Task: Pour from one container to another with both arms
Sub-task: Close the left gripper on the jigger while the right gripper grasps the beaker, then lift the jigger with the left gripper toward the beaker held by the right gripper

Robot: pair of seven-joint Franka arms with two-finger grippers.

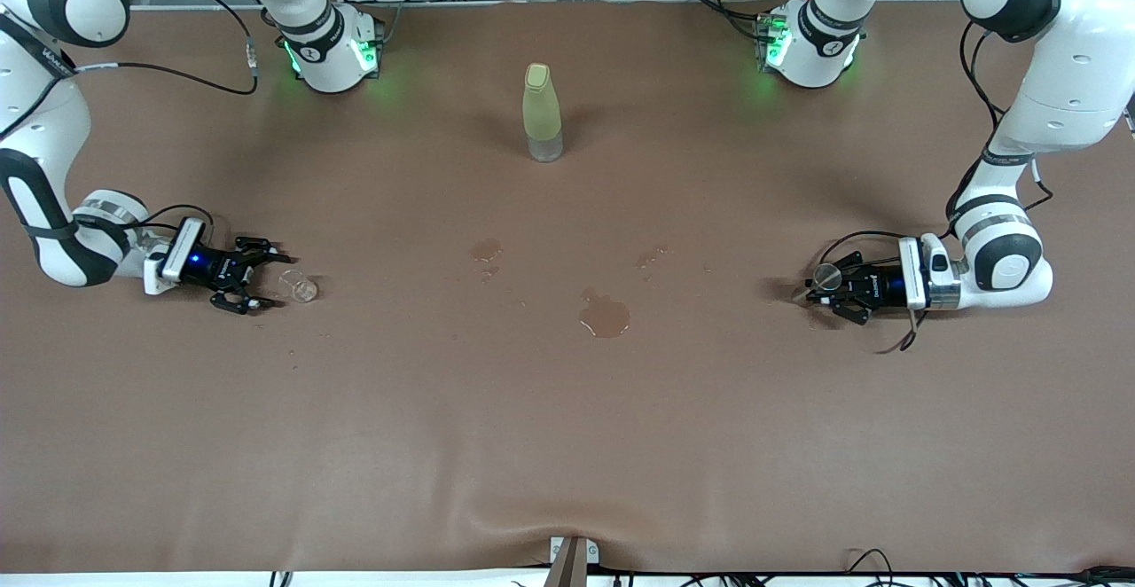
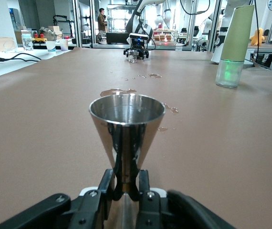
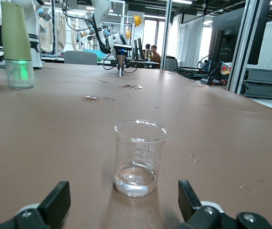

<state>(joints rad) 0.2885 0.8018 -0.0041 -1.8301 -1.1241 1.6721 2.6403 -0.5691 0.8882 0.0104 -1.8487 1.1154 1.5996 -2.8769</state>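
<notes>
The tiny clear glass cup (image 1: 299, 286) (image 3: 139, 157) stands upright on the brown table toward the right arm's end, with a little clear liquid at its bottom. My right gripper (image 1: 266, 282) (image 3: 122, 200) sits low at the table, open, one finger (image 3: 57, 200) to each side, touching nothing; the cup is just ahead of the tips. Toward the left arm's end, my left gripper (image 1: 820, 291) (image 2: 125, 183) is shut on the narrow waist of the silver jigger (image 1: 827, 277) (image 2: 127, 129). The jigger is upright, low over the table, its upper cone open upward.
A tall pale yellow-green bottle (image 1: 543, 113) (image 2: 234, 45) (image 3: 16, 45) stands mid-table, nearer the bases. Wet patches (image 1: 605, 316) (image 1: 485, 251) lie on the cloth between the two grippers. A fold runs along the cloth's front edge (image 1: 567, 525).
</notes>
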